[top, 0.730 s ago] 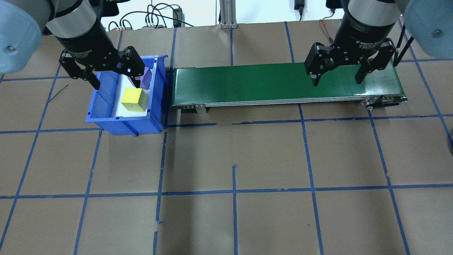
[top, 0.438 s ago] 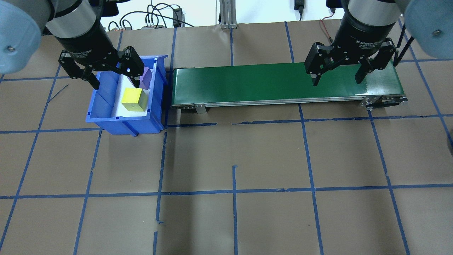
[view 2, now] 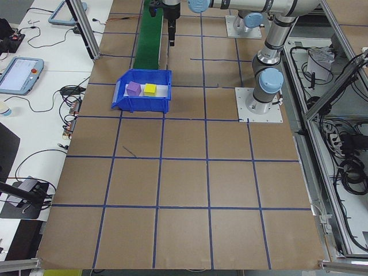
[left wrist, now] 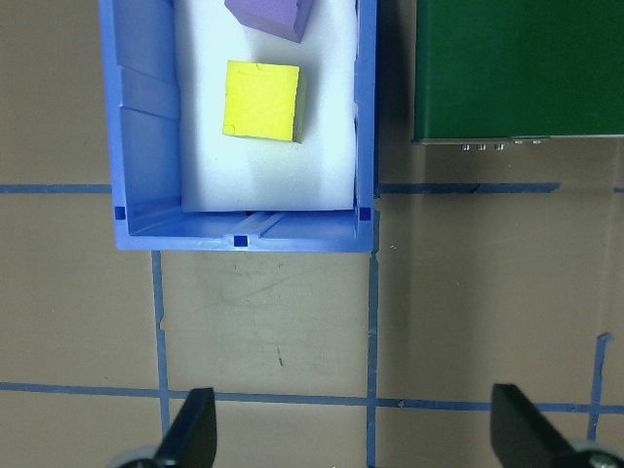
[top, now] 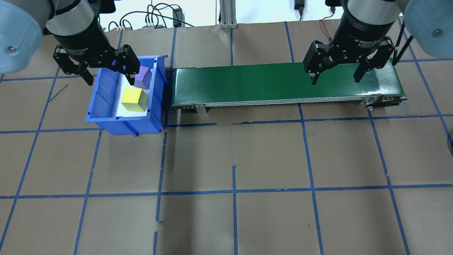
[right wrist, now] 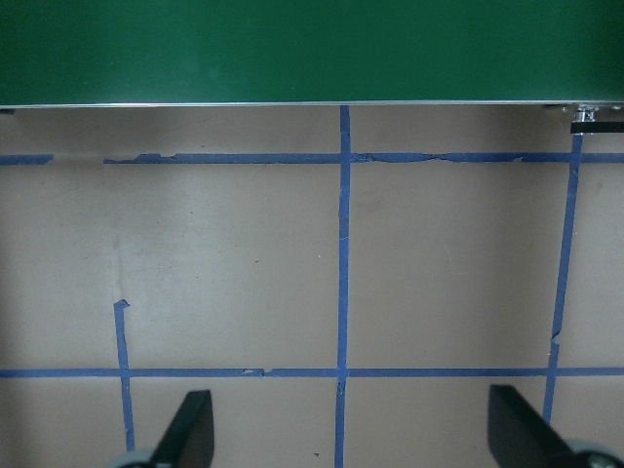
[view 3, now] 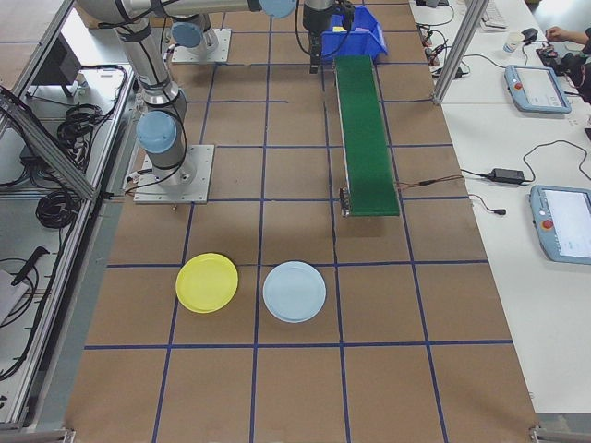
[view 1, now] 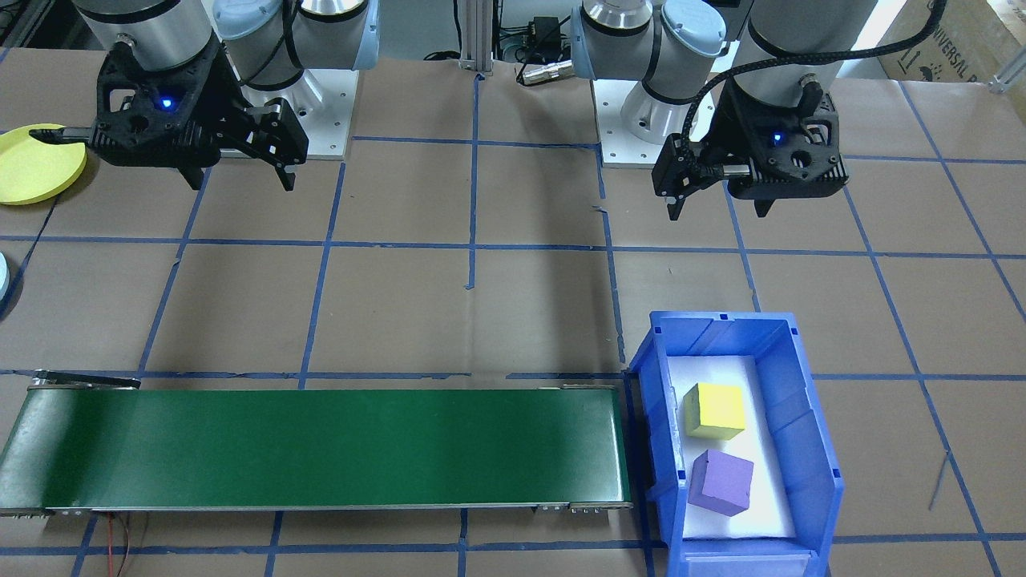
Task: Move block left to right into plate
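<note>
You have nothing moved yet. In the overhead view, the blue bin beside the green conveyor holds the yellow block nearer, the purple block behind. Above the bin, the left gripper hangs spread and empty; short of the belt's other end, the right gripper is spread too. Grasping, conveying and plating remain.

Brown paper-covered tabletop with blue tape grid in front of me. On it: blue bin at my left, green conveyor just beside it running toward my right, yellow plate and light blue plate side by side past conveyor's right end.
</note>
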Robot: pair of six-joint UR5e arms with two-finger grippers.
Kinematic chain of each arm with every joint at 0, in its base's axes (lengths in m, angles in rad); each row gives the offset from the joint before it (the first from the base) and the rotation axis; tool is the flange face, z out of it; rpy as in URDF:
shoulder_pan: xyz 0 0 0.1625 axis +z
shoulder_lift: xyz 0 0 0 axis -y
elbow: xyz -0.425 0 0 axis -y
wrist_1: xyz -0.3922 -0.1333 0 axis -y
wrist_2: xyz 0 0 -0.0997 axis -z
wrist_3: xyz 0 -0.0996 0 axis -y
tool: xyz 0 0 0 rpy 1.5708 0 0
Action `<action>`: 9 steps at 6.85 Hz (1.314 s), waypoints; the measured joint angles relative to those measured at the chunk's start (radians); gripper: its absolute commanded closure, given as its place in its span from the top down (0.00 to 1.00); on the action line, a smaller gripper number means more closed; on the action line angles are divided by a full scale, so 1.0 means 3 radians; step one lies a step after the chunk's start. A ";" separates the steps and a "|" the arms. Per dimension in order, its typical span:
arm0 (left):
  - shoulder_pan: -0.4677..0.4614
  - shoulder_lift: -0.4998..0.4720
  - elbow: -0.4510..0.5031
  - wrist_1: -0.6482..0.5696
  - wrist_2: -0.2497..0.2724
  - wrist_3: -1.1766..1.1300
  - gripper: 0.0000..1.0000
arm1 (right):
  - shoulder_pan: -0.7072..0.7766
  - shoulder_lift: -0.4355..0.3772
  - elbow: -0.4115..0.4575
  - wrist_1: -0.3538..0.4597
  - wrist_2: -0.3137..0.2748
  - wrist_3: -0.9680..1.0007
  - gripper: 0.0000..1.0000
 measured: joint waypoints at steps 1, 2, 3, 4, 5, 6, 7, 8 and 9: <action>0.0001 -0.0012 0.0003 0.0088 -0.0022 0.0000 1.00 | 0.0003 0.0001 0.0003 -0.0002 0.0004 0.0013 1.00; 0.0015 -0.0047 -0.0004 0.0294 -0.0063 0.0064 1.00 | 0.0004 0.0005 0.0007 -0.0003 0.0005 0.0023 1.00; 0.0032 -0.0098 -0.0025 0.0477 -0.0099 0.0164 1.00 | 0.0005 0.0008 0.0010 -0.0003 0.0006 0.0027 1.00; 0.0069 -0.0174 -0.0045 0.0617 -0.0113 0.0289 1.00 | 0.0006 0.0009 0.0011 0.0000 0.0006 0.0028 1.00; 0.0151 -0.0278 -0.0057 0.0756 -0.0121 0.0472 1.00 | 0.0010 0.0010 0.0012 0.0001 0.0006 0.0028 1.00; 0.0237 -0.0408 -0.0063 0.0869 -0.0145 0.0677 1.00 | 0.0013 0.0010 0.0014 0.0002 0.0006 0.0029 1.00; 0.0297 -0.0564 -0.0064 0.1004 -0.0206 0.0919 1.00 | 0.0016 0.0010 0.0016 0.0005 0.0006 0.0029 1.00; 0.0354 -0.0678 -0.0067 0.1116 -0.0261 0.1166 1.00 | 0.0018 0.0010 0.0016 0.0006 0.0006 0.0029 1.00; 0.0406 -0.0752 -0.0070 0.1165 -0.0286 0.1340 1.00 | 0.0021 0.0010 0.0014 0.0008 0.0006 0.0029 1.00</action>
